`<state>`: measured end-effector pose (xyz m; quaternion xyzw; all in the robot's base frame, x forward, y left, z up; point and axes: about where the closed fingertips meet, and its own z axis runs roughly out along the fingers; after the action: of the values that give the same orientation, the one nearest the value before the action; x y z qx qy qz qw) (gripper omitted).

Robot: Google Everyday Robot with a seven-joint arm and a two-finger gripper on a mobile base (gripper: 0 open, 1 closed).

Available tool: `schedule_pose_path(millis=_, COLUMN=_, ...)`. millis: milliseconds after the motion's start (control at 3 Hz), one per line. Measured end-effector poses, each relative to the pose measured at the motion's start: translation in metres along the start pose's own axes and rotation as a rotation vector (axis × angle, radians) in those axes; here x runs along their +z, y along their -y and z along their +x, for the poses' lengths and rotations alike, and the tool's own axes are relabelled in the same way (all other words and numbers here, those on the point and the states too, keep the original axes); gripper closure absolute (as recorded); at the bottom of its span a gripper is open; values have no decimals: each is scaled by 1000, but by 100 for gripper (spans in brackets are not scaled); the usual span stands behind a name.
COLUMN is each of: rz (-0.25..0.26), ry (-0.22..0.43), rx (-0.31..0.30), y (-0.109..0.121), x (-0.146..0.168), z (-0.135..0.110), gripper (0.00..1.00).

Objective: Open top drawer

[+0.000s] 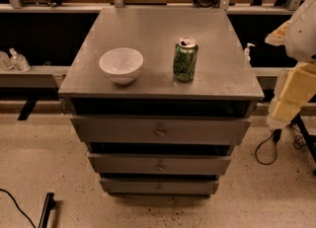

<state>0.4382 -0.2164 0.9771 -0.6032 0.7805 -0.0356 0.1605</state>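
Observation:
The top drawer (160, 131) is the widest grey front of three, just under the cabinet top (158, 29), with a small metal knob (160, 132) at its centre. Its front sits about level with the top's front edge, with a dark gap above it. Two narrower drawer fronts (159, 164) lie below it. Part of my arm (296, 86), white and pale yellow, shows at the right edge, to the right of the cabinet and apart from it. My gripper is in view.
A white bowl (121, 65) and a green can (185, 60) stand on the cabinet top. A black cable (266, 149) lies on the floor at the right, and a black bar (47, 208) at the lower left. A low shelf with bottles (15, 60) runs behind.

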Motion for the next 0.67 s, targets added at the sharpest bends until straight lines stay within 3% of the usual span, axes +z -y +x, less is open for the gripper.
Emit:
schedule_pose_path(millis=333, rz=0, ry=0, rx=0, y=0, x=0, z=0, gripper=0)
schedule_pose_path(millis=667, rz=1, ry=32, rx=-14, y=-9, x=22, z=-4, gripper=0)
